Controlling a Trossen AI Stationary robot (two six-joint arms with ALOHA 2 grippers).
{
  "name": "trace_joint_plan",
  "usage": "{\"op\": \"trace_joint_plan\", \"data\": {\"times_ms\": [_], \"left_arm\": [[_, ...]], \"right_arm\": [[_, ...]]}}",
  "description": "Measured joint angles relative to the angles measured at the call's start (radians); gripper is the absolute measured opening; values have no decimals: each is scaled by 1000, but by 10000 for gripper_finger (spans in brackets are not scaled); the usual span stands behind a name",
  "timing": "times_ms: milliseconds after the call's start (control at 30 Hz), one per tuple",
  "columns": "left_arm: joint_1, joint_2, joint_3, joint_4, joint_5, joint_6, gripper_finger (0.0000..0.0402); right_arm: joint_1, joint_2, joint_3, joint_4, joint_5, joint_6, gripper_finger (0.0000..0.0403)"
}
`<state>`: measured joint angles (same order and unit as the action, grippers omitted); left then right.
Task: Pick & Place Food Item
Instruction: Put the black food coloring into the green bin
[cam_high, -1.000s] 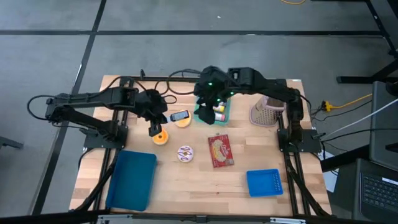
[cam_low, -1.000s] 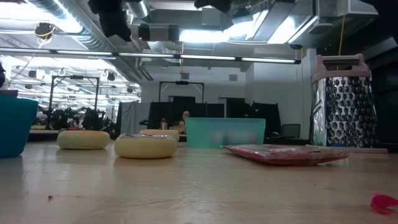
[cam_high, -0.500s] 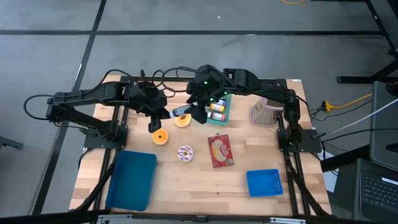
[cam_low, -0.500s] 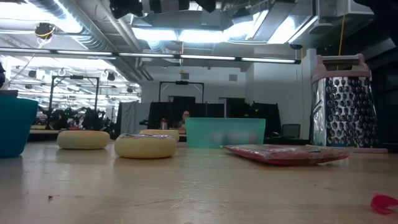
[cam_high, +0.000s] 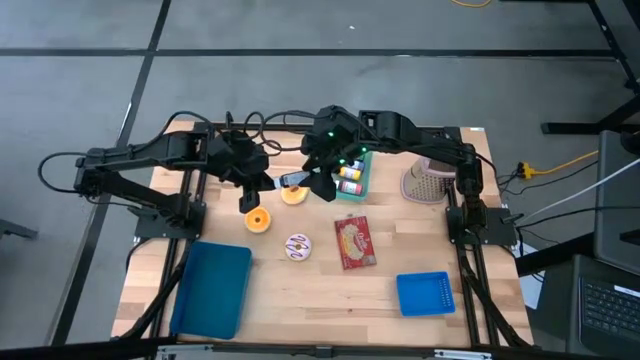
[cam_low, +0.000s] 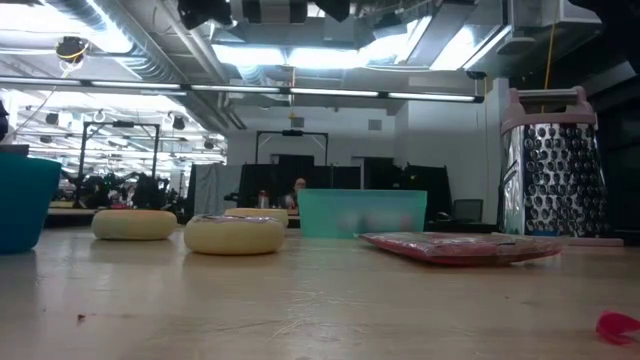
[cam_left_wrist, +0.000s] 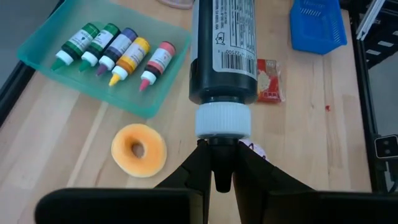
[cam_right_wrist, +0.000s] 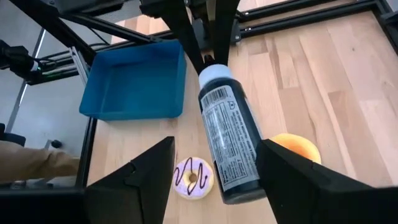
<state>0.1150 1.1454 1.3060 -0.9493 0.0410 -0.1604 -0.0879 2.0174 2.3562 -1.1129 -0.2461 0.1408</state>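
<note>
Wooden table (cam_high: 300, 285) looks mid-handoff: left gripper (cam_left_wrist: 222, 163) is clamped on the bottle (cam_left_wrist: 222, 46) cap above the donuts, right gripper (cam_right_wrist: 214, 171) spread wide around it, probably closing next.

donuts (cam_high: 259, 221): 3 | small bottles (cam_left_wrist: 115, 51): 5 | dark bottle (cam_left_wrist: 222, 50): 1
</note>
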Motion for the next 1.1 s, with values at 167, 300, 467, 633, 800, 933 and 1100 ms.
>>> {"op": "trace_joint_plan", "data": {"times_ms": [167,300,467,633,800,933,1100], "left_arm": [[0,-2,19,3,15,7,37],[0,-2,21,5,40,15,37],[0,-2,21,5,41,17,37],[0,-2,21,5,27,35,37],[0,-2,21,14,18,40,37],[2,-2,21,19,11,47,37],[5,-2,21,53,14,47,37]], "right_arm": [[0,0,0,-6,32,-19,224],[-6,0,0,-6,32,-22,224],[-10,0,0,-6,21,-22,224],[-9,0,0,-7,-26,-23,224],[-9,0,0,-7,-32,-23,224],[-10,0,0,-22,-60,-27,224],[-10,6,0,-43,-67,-29,224]]}}
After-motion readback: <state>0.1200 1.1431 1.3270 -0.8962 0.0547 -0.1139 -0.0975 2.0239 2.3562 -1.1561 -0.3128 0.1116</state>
